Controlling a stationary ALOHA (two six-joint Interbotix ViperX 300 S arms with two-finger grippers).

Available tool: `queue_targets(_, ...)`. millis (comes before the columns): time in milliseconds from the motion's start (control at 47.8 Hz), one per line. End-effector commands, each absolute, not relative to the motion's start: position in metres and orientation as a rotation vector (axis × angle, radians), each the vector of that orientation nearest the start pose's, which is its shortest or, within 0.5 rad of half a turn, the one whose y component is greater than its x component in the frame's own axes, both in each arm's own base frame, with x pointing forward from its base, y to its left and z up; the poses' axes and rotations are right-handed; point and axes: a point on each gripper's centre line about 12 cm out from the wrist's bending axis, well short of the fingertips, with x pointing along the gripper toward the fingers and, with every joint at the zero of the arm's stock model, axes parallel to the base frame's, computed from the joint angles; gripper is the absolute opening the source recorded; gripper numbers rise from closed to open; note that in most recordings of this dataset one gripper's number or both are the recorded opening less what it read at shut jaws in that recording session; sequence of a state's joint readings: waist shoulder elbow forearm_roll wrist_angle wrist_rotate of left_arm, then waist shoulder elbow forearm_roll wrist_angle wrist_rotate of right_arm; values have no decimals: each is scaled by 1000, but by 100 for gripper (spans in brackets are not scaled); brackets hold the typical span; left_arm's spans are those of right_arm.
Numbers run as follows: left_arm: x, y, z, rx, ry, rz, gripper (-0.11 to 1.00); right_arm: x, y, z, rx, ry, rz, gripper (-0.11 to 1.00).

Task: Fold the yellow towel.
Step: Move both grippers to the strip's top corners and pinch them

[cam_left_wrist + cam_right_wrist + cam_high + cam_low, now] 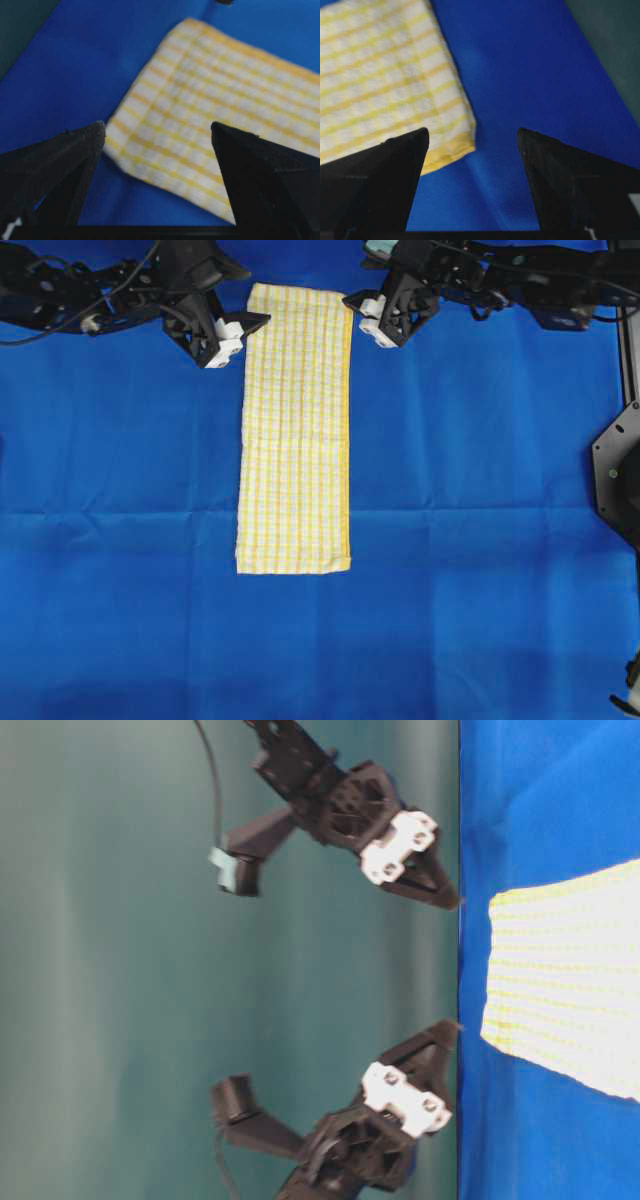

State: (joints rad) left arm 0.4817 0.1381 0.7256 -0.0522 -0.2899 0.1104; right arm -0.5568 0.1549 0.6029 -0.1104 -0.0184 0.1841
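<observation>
The yellow towel (296,430) lies flat on the blue cloth (480,490) as a long narrow strip running from the far edge toward the near side. My left gripper (240,335) hovers just off the towel's far left corner, open, with nothing held. In the left wrist view the left gripper (157,127) frames that corner of the towel (210,100) below it. My right gripper (365,322) is open beside the far right corner. In the right wrist view the right gripper (472,131) shows the hemmed corner of the towel (385,75) near its left finger, with blue cloth in the gap.
The blue cloth covers the whole table. A black mount (615,470) sticks in at the right edge. Behind the arms is a teal wall (120,970). In the table-level view both grippers hang just above the cloth's far edge (462,970).
</observation>
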Motion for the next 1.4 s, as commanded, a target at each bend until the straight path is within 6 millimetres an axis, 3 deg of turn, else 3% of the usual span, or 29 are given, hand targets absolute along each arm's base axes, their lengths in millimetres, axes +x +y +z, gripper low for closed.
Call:
queue_targets(0, 354, 198, 124, -74, 548, 492, 82, 357, -224, 133, 275, 677, -563, 73)
queue_targets(293, 349, 224, 89, -116, 600, 549, 80, 367, -232, 112, 305, 707, -572, 73)
queue_targets(460, 350, 224, 84, -121, 618, 547, 68, 365, -232, 102, 334, 734, -582, 68)
queue_targets(544, 349, 224, 82, -123, 622, 547, 55, 365, -232, 100, 337, 741, -583, 55)
queue_targets(711, 349, 222, 81, -124, 628, 543, 26, 365, -232, 101, 336, 737, -583, 10)
queue_targets(753, 349, 221, 81, -124, 628, 541, 19, 366, -232, 102, 335, 735, -583, 5)
queue_targets(879, 350, 218, 81, -126, 629, 535, 6, 366, -232, 102, 335, 732, -583, 5)
queue_targets(1025, 351, 218, 83, -124, 627, 533, 4, 366, -233, 103, 334, 729, -583, 5)
queue_targets(1381, 350, 217, 133, -79, 557, 529, 4, 365, -232, 142, 311, 646, -584, 5)
